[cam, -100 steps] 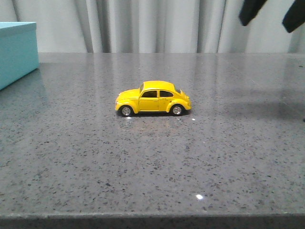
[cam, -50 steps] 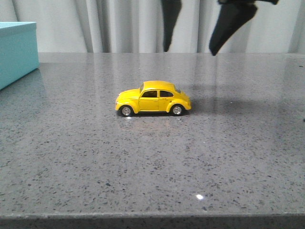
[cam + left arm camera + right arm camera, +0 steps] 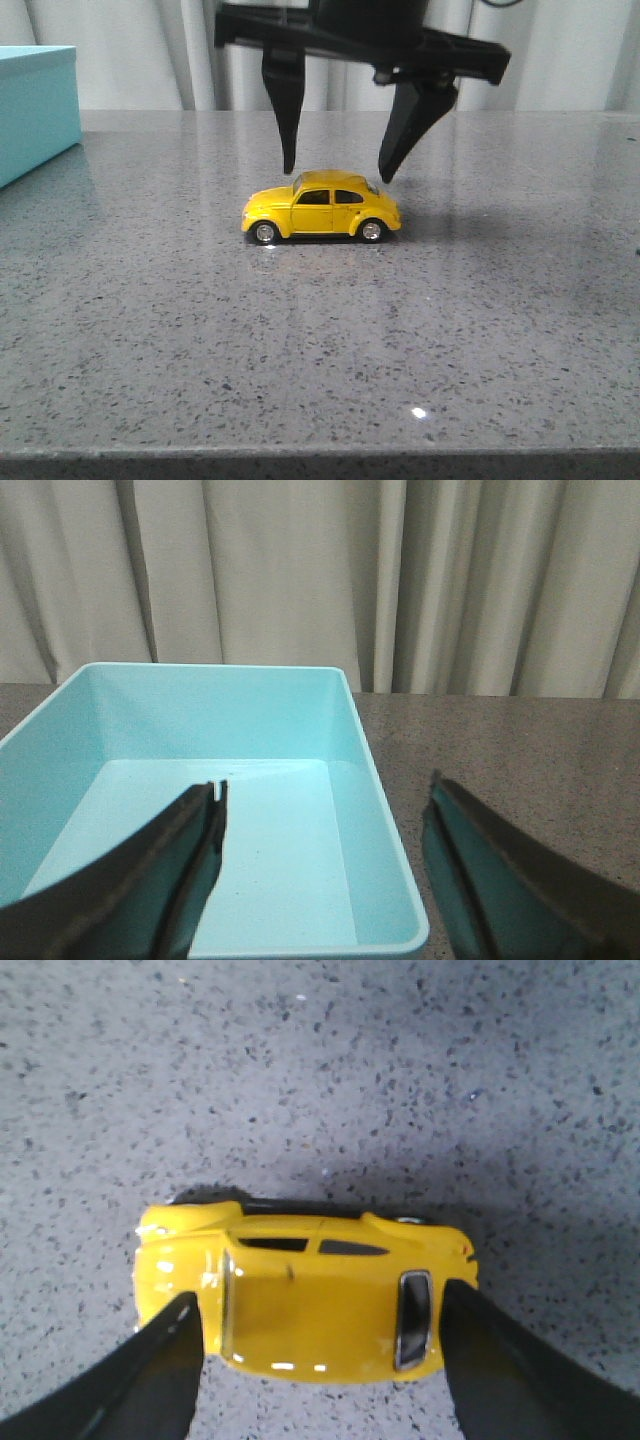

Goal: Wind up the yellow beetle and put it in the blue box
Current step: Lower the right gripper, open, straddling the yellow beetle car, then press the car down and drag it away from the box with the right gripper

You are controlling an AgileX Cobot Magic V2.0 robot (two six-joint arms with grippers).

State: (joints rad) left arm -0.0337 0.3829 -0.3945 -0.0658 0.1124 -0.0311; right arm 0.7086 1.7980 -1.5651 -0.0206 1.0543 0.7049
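At far left of the table (image 3: 320, 340):
Blue box (image 3: 35, 105): open-topped; nothing seen inside in the left wrist view; well apart from the car.
Left tool (image 3: 325, 870): fingers apart, holding nothing, poised over the box's near end.
Centre of table, yellow beetle (image 3: 321, 206): on all four wheels, side-on to the front camera, nose pointing toward the box side.
Right tool (image 3: 336, 172): fingers apart, tips just above the roofline, one over the bonnet end, one over the tail. Right wrist view shows the car between the two fingers (image 3: 160, 1370); contact not evident.
Step in hand (judgement): approach for the grasp; winding not begun, storing not begun.
Next move calls for: descent until the fingers bracket the body, then closing along its length; wheels must stay on the table for a pull-back wind.
Risk: rounded glossy ends could slip.
Writing/brands: none legible.
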